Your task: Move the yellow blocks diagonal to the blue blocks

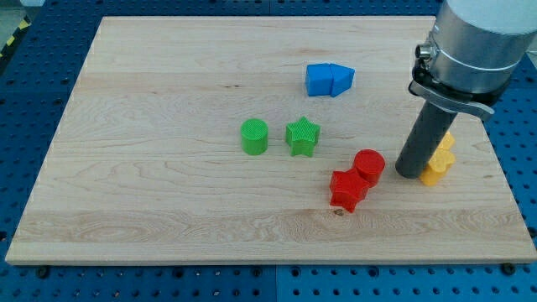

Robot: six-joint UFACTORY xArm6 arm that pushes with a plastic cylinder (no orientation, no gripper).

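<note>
Two blue blocks (329,80) sit touching each other at the view's upper middle-right, a cube on the left and a wedge-like piece on the right. The yellow blocks (438,161) lie at the view's right, stacked close together and partly hidden behind my rod. My tip (410,173) rests on the board touching the yellow blocks' left side, just right of the red cylinder.
A red cylinder (369,164) and a red star (348,190) touch each other left of my tip. A green cylinder (254,137) and a green star (303,137) sit at the board's middle. The wooden board's right edge (503,180) is close to the yellow blocks.
</note>
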